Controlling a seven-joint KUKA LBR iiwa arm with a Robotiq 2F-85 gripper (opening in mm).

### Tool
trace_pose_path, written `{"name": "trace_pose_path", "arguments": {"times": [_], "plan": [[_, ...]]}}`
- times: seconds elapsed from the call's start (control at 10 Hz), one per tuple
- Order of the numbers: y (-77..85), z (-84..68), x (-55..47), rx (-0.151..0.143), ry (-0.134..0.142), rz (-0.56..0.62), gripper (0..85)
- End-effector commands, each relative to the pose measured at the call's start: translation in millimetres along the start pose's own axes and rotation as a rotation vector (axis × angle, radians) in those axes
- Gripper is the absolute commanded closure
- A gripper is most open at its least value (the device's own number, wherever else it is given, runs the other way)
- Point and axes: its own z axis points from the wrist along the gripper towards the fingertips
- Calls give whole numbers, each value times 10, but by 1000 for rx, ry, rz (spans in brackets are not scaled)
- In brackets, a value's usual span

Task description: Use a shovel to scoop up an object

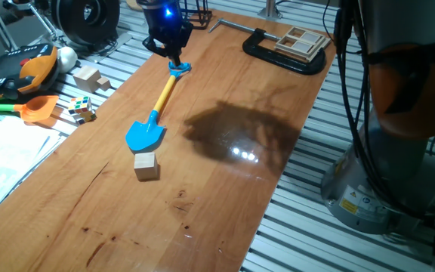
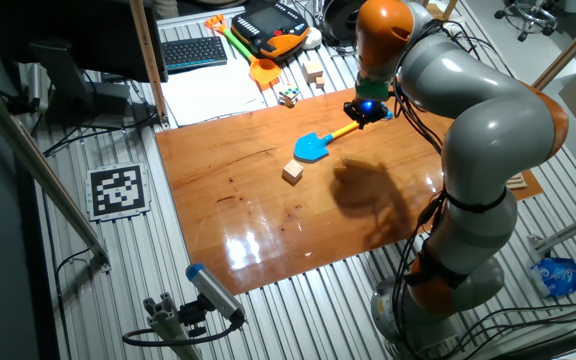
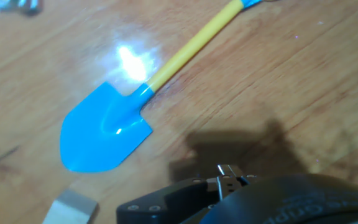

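Glossy wooden table (image 1: 225, 189) on a ribbed metal floor (image 2: 98, 290).

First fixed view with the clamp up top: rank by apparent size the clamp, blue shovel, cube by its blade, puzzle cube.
1. Clamp, though farther from the camera
2. Shovel, close to the clamp in length but slimmer
3. Cube
4. Puzzle cube, close to the cube; order unsure

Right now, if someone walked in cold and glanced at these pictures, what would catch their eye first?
Probably the bright blue and yellow shovel lying flat near the middle of the wooden table, its blade pointing at a small pale cube just off the tip. Next, the gripper with its blue light, up above the shovel's handle end. Past the table's edge, an orange toy shovel sits among clutter.
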Motion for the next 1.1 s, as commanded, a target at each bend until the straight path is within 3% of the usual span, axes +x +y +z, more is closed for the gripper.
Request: {"name": "trace_pose_path", "arguments": {"times": [0.0, 0.3, 0.5, 0.8, 1.0], "plan": [[-53, 12, -62, -2, -1, 5, 850], [-138, 40, -188, -2, -1, 51, 850], [-165, 96, -174, -9, -6, 85, 850], [-165, 116, -143, 4, -22, 110, 850], [-165, 117, -137, -18, -24, 128, 850]]}}
